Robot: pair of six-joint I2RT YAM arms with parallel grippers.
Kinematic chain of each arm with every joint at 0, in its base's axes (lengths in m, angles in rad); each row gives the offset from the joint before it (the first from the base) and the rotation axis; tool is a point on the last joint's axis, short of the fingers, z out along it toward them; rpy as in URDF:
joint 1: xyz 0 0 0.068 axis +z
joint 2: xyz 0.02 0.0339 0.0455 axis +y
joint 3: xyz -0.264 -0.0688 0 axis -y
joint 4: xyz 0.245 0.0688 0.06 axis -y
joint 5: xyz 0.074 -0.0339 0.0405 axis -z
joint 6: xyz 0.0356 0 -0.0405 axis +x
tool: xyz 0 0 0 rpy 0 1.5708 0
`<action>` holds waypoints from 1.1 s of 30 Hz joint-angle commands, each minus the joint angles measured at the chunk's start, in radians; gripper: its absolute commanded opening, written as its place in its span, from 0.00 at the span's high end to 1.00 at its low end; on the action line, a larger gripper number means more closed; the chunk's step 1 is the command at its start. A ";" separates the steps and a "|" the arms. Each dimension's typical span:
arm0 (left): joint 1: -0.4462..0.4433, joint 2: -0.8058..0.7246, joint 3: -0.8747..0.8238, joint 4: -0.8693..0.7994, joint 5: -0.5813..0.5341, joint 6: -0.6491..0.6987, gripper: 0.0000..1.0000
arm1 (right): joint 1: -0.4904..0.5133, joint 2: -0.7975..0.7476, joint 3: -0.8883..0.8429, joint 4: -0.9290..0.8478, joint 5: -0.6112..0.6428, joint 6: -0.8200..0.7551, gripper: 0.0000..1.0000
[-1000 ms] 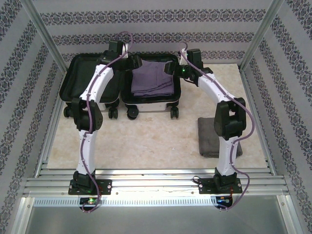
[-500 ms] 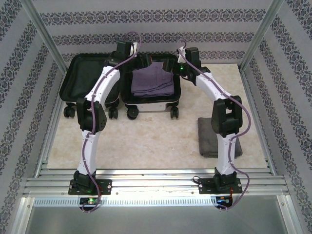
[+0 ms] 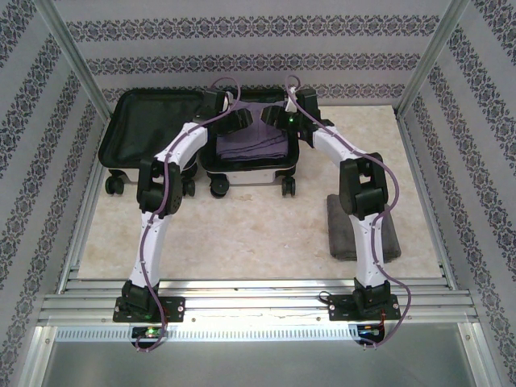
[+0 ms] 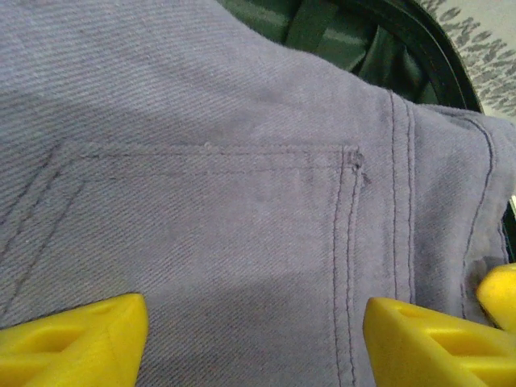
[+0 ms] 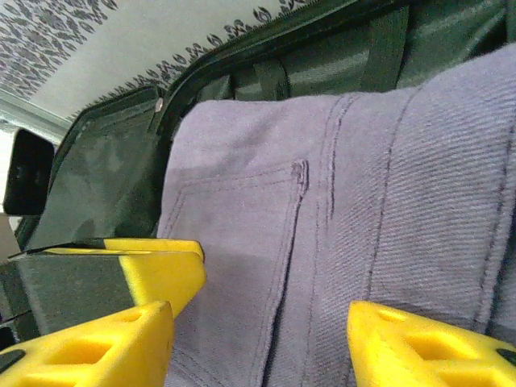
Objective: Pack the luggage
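Note:
The white luggage (image 3: 145,133) lies open at the back of the table, its black-lined left half bare. Folded purple trousers (image 3: 256,145) rest in its right half. My left gripper (image 3: 240,119) and right gripper (image 3: 272,115) hang close together over the far end of the trousers. In the left wrist view the left gripper (image 4: 256,339) is open just above the pocket stitching of the purple trousers (image 4: 210,201). In the right wrist view the right gripper (image 5: 258,347) is open over the trousers (image 5: 379,193), with a left fingertip (image 5: 157,274) beside it and the luggage lining (image 5: 322,56) behind.
A folded grey cloth (image 3: 363,230) lies on the table at the right, beside the right arm. The luggage's black wheels (image 3: 218,189) face the front. Patterned walls and metal frame posts close in the table on three sides.
Both grippers have moved inward over the trousers in the right half of the luggage, the left arm swinging right and the right arm swinging left, until they nearly meet.

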 commanded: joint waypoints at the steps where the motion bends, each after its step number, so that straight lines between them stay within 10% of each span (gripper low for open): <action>1: -0.007 0.018 -0.008 0.051 -0.045 -0.025 0.29 | 0.015 0.023 -0.012 0.066 0.018 0.038 0.41; 18: -0.007 0.068 0.011 0.048 -0.077 0.025 0.28 | 0.002 0.084 0.023 0.027 0.023 0.052 0.41; 33: -0.007 -0.205 -0.233 0.216 -0.089 0.065 0.24 | -0.021 -0.198 -0.154 0.034 0.028 -0.079 0.40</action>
